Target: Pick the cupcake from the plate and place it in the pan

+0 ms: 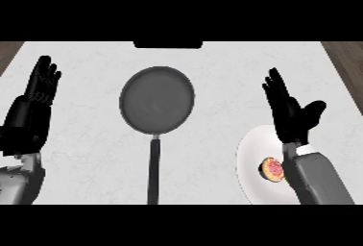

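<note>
A small cupcake (272, 169) with pink and yellow topping sits on a white plate (253, 153) at the lower right of the counter. My right forearm crosses the plate's right part and hides some of it. My right hand (289, 113) is open, fingers straight and thumb spread, just beyond the plate's far rim and apart from the cupcake. A dark grey pan (157, 100) lies in the middle, its long black handle (153, 170) pointing toward me. My left hand (34, 103) rests open at the left edge, fingers up.
The white counter (85, 158) ends in brown wood strips at the far left and far right corners. A dark object (168, 44) sits at the counter's far edge behind the pan.
</note>
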Available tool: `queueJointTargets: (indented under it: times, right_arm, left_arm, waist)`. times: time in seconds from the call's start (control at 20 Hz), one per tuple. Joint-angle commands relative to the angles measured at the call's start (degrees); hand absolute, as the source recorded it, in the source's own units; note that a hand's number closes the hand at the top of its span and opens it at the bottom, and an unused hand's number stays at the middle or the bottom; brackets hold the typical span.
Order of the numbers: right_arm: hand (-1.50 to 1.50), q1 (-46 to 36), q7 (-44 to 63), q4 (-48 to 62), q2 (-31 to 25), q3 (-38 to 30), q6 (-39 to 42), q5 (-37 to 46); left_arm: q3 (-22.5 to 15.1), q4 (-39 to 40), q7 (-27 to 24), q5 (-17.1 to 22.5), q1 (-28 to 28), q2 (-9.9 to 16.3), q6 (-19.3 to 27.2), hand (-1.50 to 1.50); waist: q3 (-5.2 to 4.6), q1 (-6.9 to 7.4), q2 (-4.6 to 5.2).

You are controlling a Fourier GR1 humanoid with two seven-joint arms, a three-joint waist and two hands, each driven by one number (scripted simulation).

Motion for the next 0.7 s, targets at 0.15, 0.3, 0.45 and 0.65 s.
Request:
queueJointTargets:
  times: [0.15, 0.3, 0.45, 0.65]
  right_arm:
    - [1.5, 0.52, -5.48, -10.96, -7.61, -6.44, 17.45, -11.51]
    - [1.5, 7.13, -6.94, -9.06, -19.11, -6.27, 20.34, -2.06]
    - [1.5, 16.44, -18.61, -14.65, -21.69, -12.45, 20.06, -0.63]
    - [-1.5, 30.38, -25.03, -16.73, -26.63, -17.64, 23.82, 0.46]
  left_arm:
    - [2.07, 0.89, 5.83, 4.44, 2.1, -1.15, -1.1, 0.0]
    - [2.1, 3.89, 7.16, 8.02, 3.86, -3.66, -2.21, 0.0]
    - [2.33, 2.76, 8.79, 8.3, 4.83, -3.38, -2.05, 0.0]
    - [1.72, 1.44, 8.81, 8.13, 5.18, -4.64, -1.55, 0.0]
  waist:
    - [1.14, -0.3, -0.01]
    - [0.96, -2.06, 0.3]
    - [1.15, -3.46, -0.36]
    - [1.07, -2.59, -0.17]
